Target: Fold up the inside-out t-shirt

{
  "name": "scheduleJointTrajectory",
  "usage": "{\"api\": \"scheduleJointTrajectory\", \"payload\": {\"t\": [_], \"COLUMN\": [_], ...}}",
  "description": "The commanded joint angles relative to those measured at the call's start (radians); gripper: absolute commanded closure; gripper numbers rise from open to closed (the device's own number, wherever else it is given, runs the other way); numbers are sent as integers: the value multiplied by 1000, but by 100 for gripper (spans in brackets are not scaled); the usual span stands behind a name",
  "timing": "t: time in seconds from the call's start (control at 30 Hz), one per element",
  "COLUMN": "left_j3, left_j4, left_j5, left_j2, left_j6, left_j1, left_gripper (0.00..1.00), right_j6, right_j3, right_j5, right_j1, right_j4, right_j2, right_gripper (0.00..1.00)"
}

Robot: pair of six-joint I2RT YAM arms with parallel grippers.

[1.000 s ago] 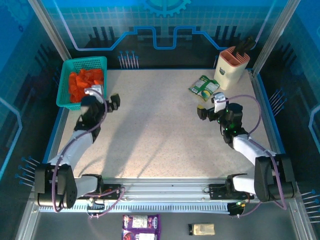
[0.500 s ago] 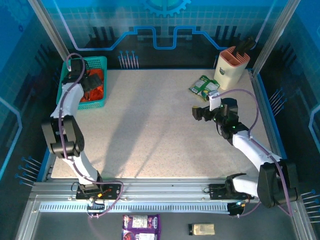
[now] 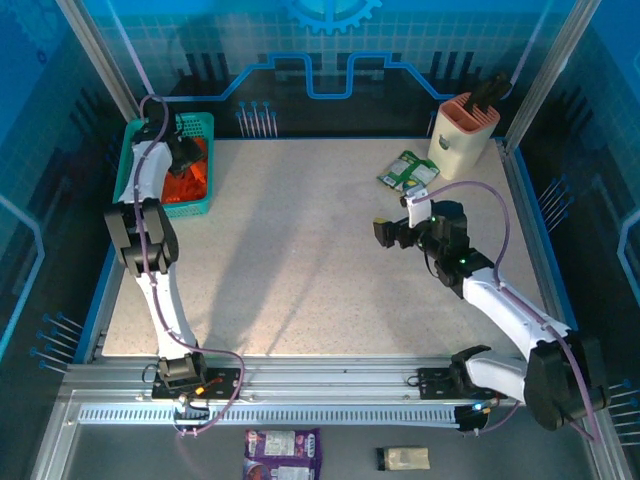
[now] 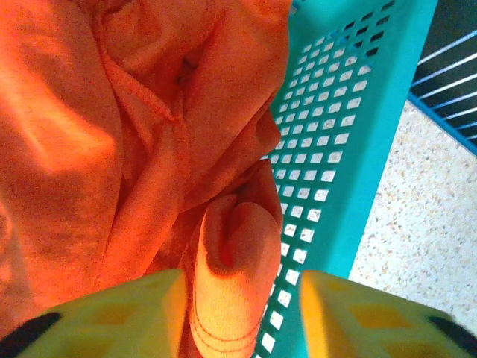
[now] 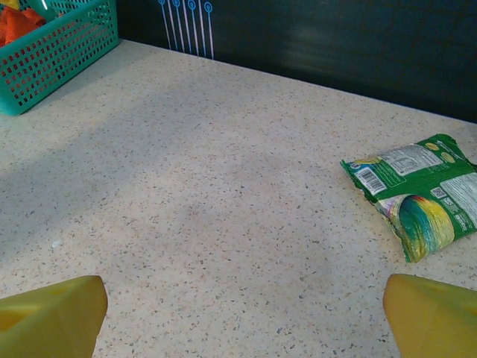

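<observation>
Left gripper (image 4: 242, 298): is straddling a single fold of orange cloth, jaws apart, with a gap showing beside the right finger.
Inside-out t-shirt (image 4: 112, 149): is lying bunched in the teal basket (image 4: 335, 149), pressing against its mesh wall.
Right gripper (image 5: 242, 321): is hanging wide open above the table (image 5: 223, 186), holding nothing.
Risk: so small a pinch is likely to be slipping off on the lift, or a finger is snagging the mesh and dragging the basket along.

T-shirt (image 4: 112, 149) cut off by view edges; left end effector (image 4: 240, 306) cropped at bottom, grip unclear
</observation>
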Motion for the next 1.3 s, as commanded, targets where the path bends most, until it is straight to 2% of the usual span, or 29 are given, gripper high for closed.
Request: {"api": "scheduleJointTrajectory", "payload": {"t": [0.0,0.13,0.3,0.37,0.5,0.73,0.87,1.03,1.13,1.27], "left_j3": [78,103,111,110,136,304,394,436,468,479], "left_j4": [-97,-122,-129,-122,-118,-166,-146,-38,10,61], "left_j5": [19,18,26,21,12,29,93,247,312,338], "left_j2": [38,56,49,26,-43,-159,-237,-355,-416,-496], "left_j6": [-8,-10,-1,5,20,44,39,1,-24,5], "left_j1": [6,6,6,6,6,7,5,-4,-34,-148], "left_gripper": [60,71,96,100,100,100,100,100,100,100], "right_j6": [-13,-21,-27,-29,-32,-3,-2,12,37,77], "right_j3": [3,4,7,12,23,36,55,84,103,134], "right_j5": [47,64,80,84,94,124,139,165,187,238], "right_j1": [25,37,52,60,68,82,87,90,94,94], "right_j4": [-27,-33,-37,-41,-57,-90,-129,-169,-199,-246], "right_j2": [-38,-56,-67,-69,-76,-91,-96,-117,-132,-156], "right_gripper": [4,4,4,4,4,4,4,5,5,5]}}
